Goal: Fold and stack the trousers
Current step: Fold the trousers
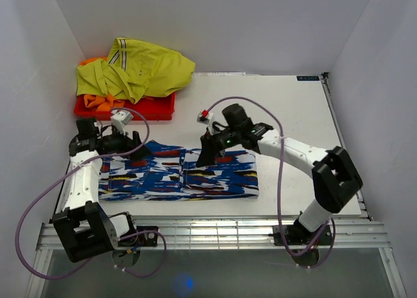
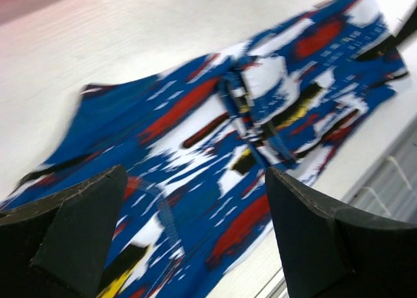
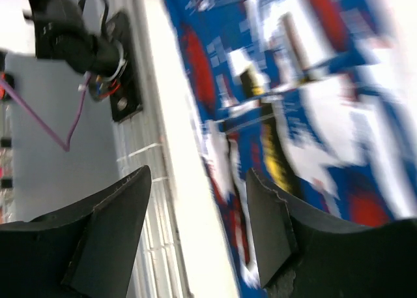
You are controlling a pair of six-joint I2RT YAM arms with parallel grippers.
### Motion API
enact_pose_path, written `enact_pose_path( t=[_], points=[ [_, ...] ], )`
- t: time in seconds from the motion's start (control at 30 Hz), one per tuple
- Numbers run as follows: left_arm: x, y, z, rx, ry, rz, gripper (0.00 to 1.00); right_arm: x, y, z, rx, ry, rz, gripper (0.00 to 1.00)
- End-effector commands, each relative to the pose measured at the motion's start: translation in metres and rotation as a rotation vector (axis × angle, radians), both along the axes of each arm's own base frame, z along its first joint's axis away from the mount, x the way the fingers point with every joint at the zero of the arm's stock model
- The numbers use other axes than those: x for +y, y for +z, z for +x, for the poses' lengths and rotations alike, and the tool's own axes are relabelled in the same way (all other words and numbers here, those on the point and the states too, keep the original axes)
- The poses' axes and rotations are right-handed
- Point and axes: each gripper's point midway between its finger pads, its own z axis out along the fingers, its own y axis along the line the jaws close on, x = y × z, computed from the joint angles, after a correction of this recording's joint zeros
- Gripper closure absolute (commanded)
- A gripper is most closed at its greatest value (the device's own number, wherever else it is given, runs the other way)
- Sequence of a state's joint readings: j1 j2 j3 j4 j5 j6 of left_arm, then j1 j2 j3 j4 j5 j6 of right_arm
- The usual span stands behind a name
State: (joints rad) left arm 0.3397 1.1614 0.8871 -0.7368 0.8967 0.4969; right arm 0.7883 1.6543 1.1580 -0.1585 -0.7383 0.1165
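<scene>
The trousers [image 1: 179,174], royal blue with white, red, black and yellow blotches, lie folded flat as a long rectangle near the table's front edge. They also show in the left wrist view [image 2: 215,135] and, blurred, in the right wrist view [image 3: 300,115]. My left gripper [image 1: 139,146] is open and empty, well above the far edge of the trousers' left half. My right gripper [image 1: 207,153] is open and empty, above the far edge near the trousers' middle. Nothing sits between either pair of fingers.
A yellow-green garment with dark stripes [image 1: 137,70] lies crumpled on an orange garment [image 1: 124,105] at the back left. White walls close in the table [image 1: 293,115]. A slatted metal rail [image 1: 215,229] runs along the front edge.
</scene>
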Motion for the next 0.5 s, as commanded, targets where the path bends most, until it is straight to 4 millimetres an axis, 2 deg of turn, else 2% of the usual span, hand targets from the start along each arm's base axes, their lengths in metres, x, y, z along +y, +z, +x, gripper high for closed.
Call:
enact_pose_path(
  t=[0.0, 0.03, 0.07, 0.1, 0.13, 0.17, 0.23, 0.27, 0.37, 0.47],
  points=[
    [-0.046, -0.003, -0.008, 0.067, -0.084, -0.095, 0.02, -0.053, 0.031, 0.041, -0.077, -0.094, 0.033, 0.34],
    [-0.061, -0.011, -0.009, 0.103, -0.093, -0.118, 0.02, -0.069, 0.025, 0.048, -0.057, -0.133, 0.003, 0.34],
    [-0.067, -0.015, -0.009, 0.118, -0.095, -0.127, 0.07, -0.094, 0.017, 0.069, -0.090, -0.189, -0.021, 0.34],
    [-0.074, -0.020, -0.010, 0.139, -0.099, -0.138, 0.09, -0.108, 0.010, 0.078, -0.099, -0.228, -0.058, 0.33],
    [-0.087, -0.024, -0.008, 0.144, -0.127, -0.142, 0.11, -0.122, 0.000, 0.080, -0.082, -0.257, -0.108, 0.32],
    [-0.090, -0.030, -0.007, 0.179, -0.101, -0.152, 0.15, -0.141, -0.008, 0.091, -0.084, -0.309, -0.146, 0.31],
    [-0.107, -0.039, -0.004, 0.198, -0.122, -0.150, 0.18, -0.164, -0.026, 0.097, -0.090, -0.358, -0.223, 0.26],
    [-0.109, -0.045, -0.001, 0.226, -0.088, -0.147, 0.19, -0.177, -0.032, 0.102, -0.081, -0.395, -0.246, 0.25],
    [-0.120, -0.061, 0.005, 0.286, -0.065, -0.147, 0.19, -0.196, -0.054, 0.104, -0.049, -0.421, -0.285, 0.16],
    [-0.130, -0.077, 0.007, 0.338, -0.074, -0.133, 0.19, -0.200, -0.067, 0.112, -0.032, -0.415, -0.301, 0.15]
  ],
)
